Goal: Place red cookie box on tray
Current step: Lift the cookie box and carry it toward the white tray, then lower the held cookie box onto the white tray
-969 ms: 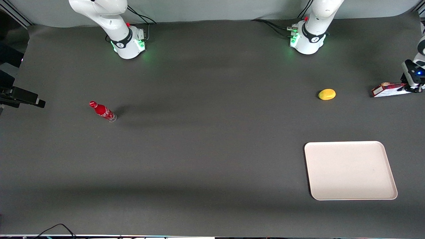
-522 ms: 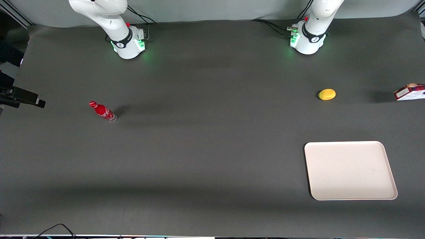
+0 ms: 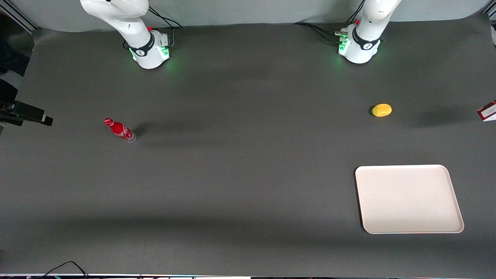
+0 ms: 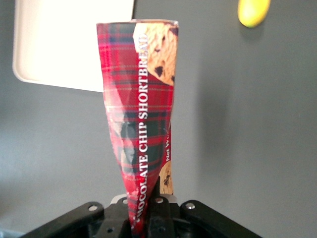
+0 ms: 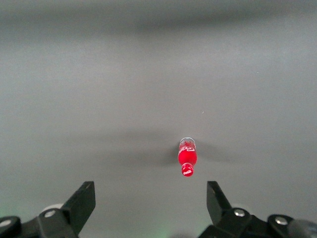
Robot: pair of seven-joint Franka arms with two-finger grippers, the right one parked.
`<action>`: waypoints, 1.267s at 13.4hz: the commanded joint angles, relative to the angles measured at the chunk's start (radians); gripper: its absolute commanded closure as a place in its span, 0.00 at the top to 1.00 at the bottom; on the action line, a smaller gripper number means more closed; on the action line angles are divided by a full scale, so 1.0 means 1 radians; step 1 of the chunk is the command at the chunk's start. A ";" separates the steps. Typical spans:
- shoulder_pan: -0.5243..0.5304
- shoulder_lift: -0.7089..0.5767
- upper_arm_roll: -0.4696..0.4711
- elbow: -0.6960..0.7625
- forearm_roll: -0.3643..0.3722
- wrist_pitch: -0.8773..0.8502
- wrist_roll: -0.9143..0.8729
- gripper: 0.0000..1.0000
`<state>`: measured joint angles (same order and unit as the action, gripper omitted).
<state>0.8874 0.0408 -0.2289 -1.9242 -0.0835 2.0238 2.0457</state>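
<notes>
The red cookie box [image 4: 143, 114], a dark red tartan carton with cookie pictures, juts out from my gripper [image 4: 148, 218], which is shut on its near end. The box hangs above the table, off the surface. In the front view only one end of the red cookie box [image 3: 489, 111] shows at the frame's edge, at the working arm's end of the table; the gripper itself is out of that view. The tray [image 3: 409, 198], cream-white with a low rim, lies nearer the front camera than the box. A corner of the tray [image 4: 64, 44] shows past the box in the wrist view.
A yellow lemon-like fruit [image 3: 381, 110] lies on the dark table between the working arm's base [image 3: 358, 46] and the tray; the same fruit [image 4: 253, 12] shows in the wrist view. A small red soda bottle [image 3: 120, 130] lies toward the parked arm's end.
The box has been lifted off the table and carried outward past the front view's edge. Only its end still shows there. The gripper has left that view.
</notes>
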 commanded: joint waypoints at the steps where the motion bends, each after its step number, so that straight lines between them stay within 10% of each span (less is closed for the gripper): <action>1: -0.079 0.019 -0.010 0.068 0.020 -0.037 -0.413 0.00; 12: -0.366 0.446 -0.004 0.465 0.171 -0.033 -1.730 0.00; 17: -0.400 0.736 -0.003 0.706 0.214 0.039 -1.771 0.00</action>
<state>0.5087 0.6455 -0.2424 -1.3708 0.0991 2.0498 0.2981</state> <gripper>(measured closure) 0.930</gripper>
